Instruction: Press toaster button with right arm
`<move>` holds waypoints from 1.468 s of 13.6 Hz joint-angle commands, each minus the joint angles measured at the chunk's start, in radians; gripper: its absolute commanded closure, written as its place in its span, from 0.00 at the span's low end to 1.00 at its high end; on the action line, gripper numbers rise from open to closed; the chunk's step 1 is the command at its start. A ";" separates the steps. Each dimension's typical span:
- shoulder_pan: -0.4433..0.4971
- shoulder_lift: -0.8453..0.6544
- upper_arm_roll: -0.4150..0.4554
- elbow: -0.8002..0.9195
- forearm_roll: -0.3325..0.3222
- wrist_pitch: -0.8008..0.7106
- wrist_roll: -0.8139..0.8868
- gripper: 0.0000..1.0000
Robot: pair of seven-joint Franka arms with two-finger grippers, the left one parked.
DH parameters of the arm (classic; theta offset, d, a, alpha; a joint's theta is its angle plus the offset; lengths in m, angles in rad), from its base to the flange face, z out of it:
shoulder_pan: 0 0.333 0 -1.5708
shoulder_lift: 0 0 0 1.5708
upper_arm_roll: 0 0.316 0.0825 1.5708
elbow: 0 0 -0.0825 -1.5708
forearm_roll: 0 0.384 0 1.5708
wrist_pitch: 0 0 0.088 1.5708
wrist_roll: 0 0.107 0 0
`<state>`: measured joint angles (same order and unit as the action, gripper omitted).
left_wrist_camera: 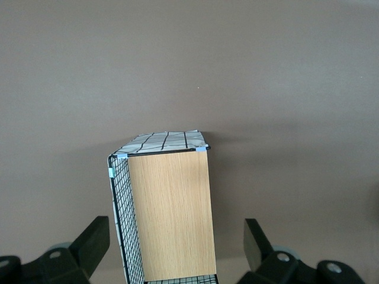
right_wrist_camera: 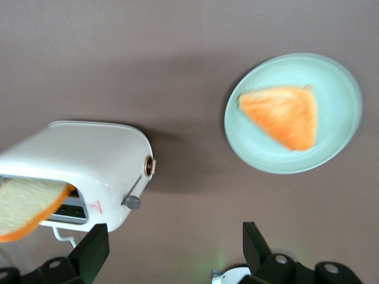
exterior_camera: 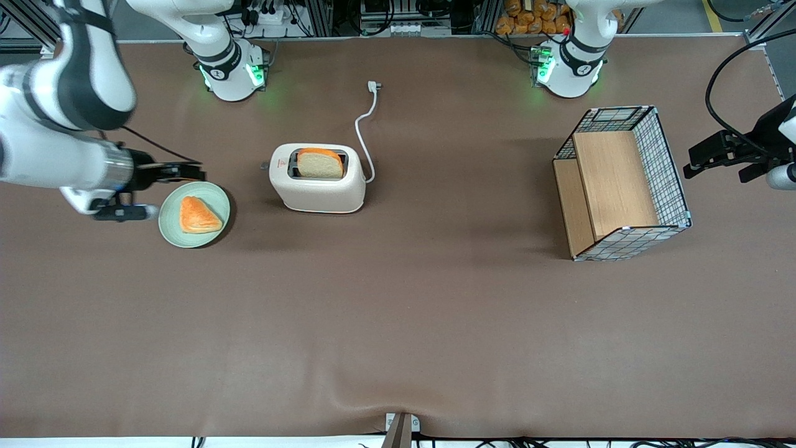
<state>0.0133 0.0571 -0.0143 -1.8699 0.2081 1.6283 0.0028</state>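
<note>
Protruding from the toaster's narrow end face, the toaster button [right_wrist_camera: 132, 202] is a small grey knob on a slot, pointing toward the working arm's end of the table; in the front view it shows only as a tiny nub [exterior_camera: 264, 165] at that end. The toaster [exterior_camera: 317, 178] lies with its long axis running along the table's length, so the buttoned face looks straight at the right arm [exterior_camera: 46, 143]. A slice of bread [exterior_camera: 319, 163] stands in one of the toaster's slots, and its white cord [exterior_camera: 365, 134] trails from the end away from the button.

Between the toaster and the arm sits a green plate [exterior_camera: 171, 230] holding a triangular pastry [exterior_camera: 199, 215]. The gripper [exterior_camera: 186, 169] hovers over the plate's rim, near the toaster's button end but clearly apart from it, its black fingers [right_wrist_camera: 92, 251] spread wide with nothing between them.

The coming move likely turns on this: the knob lies ahead of the gripper along the toaster's long axis and lower, so the arm would need to advance toward that face and then bear down on the knob.
</note>
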 commanded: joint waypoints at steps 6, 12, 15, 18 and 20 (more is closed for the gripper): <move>-0.056 0.170 0.017 0.601 -0.221 -0.307 0.014 0.00; -0.078 0.011 0.019 0.507 -0.219 -0.265 0.025 0.00; -0.085 -0.094 0.017 0.345 -0.196 -0.157 0.025 0.00; -0.087 -0.083 0.016 0.351 -0.196 -0.156 0.026 0.00; -0.075 -0.071 0.016 0.377 -0.205 -0.160 0.054 0.00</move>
<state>-0.0567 0.0011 -0.0090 -1.4835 0.0000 1.4568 0.0199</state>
